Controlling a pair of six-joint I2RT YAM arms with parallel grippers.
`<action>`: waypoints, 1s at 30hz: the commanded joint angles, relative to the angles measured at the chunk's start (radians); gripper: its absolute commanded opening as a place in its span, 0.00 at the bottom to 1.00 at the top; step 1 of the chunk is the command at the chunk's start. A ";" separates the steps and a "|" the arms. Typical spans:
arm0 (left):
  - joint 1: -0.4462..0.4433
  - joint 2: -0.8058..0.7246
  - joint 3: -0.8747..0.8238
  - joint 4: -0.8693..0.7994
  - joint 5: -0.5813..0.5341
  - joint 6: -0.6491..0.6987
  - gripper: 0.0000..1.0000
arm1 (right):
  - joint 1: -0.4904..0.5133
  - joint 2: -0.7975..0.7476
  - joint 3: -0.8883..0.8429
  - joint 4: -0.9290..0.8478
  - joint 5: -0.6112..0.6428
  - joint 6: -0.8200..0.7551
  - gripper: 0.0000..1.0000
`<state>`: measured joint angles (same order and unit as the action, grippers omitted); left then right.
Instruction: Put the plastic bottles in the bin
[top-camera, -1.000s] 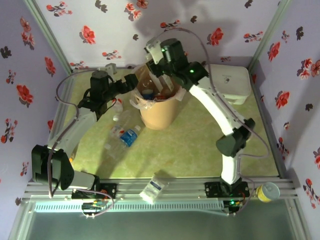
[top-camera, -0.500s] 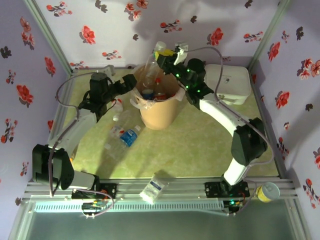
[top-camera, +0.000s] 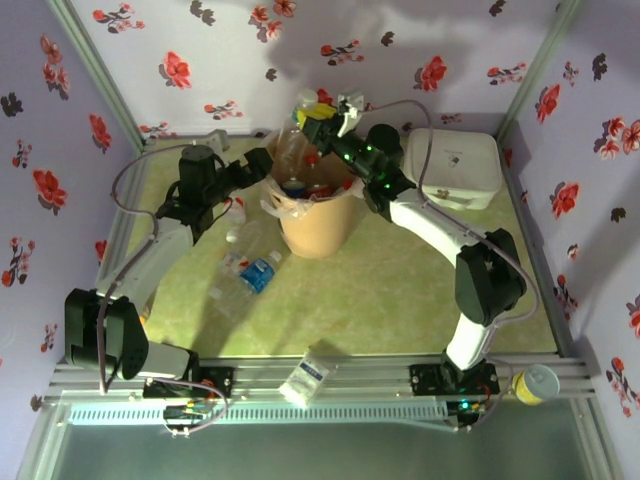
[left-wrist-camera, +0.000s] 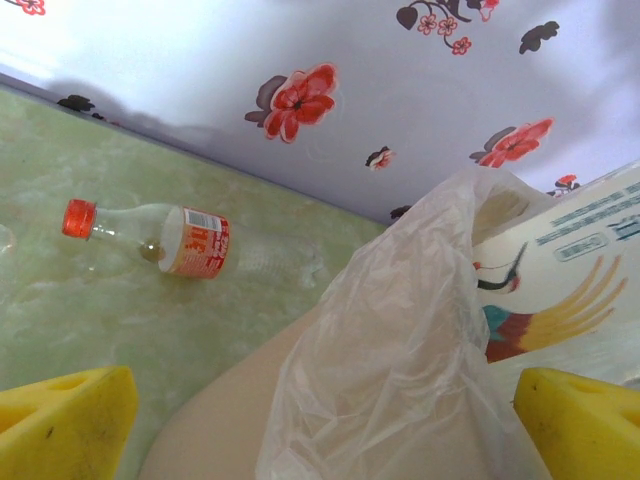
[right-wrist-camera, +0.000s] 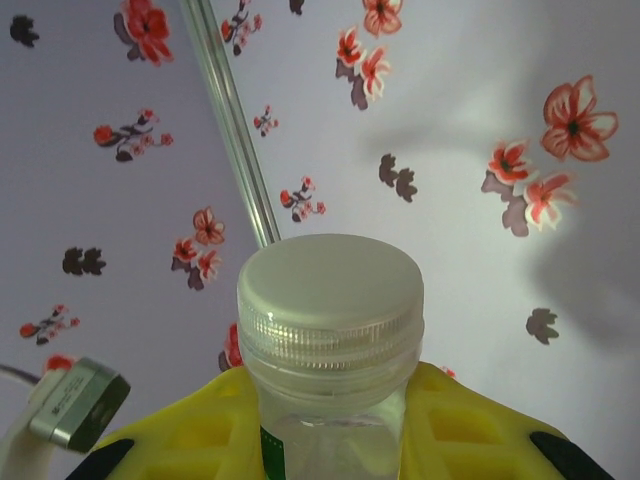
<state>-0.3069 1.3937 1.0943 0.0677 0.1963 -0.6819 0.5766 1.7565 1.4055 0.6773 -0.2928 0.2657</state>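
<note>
From above, the right gripper (top-camera: 322, 110) is raised over the far rim of the tan-orange bin (top-camera: 322, 230). Its jaws are clamped near the neck of a clear white-capped bottle (top-camera: 293, 140), which hangs tilted with its lower end above the far-left part of the bin's mouth. Red and blue bottle parts show inside the bin. The left gripper (top-camera: 262, 164) sits at the bin's left rim. On the tabletop (top-camera: 400, 290), left of the bin and nearer, a blue-labelled bottle (top-camera: 258, 272) lies beside another clear bottle (top-camera: 237, 237). A white square box (top-camera: 462, 165) stands far right.

In the left wrist view, the yellow pads (left-wrist-camera: 60, 420) stand wide apart, holding nothing, with the clear bag liner (left-wrist-camera: 400, 340) and the bin wall between them. A printed carton (left-wrist-camera: 570, 270) leans at the liner's right. Beyond, a red-capped bottle (left-wrist-camera: 165, 238) with a red label lies on its side near the wall.

In the right wrist view, the white cap (right-wrist-camera: 330, 295) juts past the yellow fingers (right-wrist-camera: 190, 445), which are shut on the neck below it.

The step in hand looks like the drop. The next move probably calls for bringing the bottle fully over the opening, clear of the liner's edge and the carton, and then parting the jaws. The loose bottles on the tabletop remain to be collected.
</note>
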 joint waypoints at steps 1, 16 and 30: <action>0.010 0.001 0.013 0.014 0.012 0.007 0.97 | 0.012 -0.029 -0.019 -0.085 -0.025 -0.060 0.18; 0.011 0.011 0.021 0.008 0.013 0.018 0.98 | 0.023 -0.128 0.149 -0.513 0.063 -0.231 0.63; 0.010 0.018 0.006 0.040 0.025 -0.005 0.97 | 0.022 -0.192 0.277 -0.781 0.133 -0.280 0.14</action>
<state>-0.3061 1.4082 1.0943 0.0746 0.2047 -0.6823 0.5919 1.5703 1.6577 -0.0292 -0.1871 -0.0006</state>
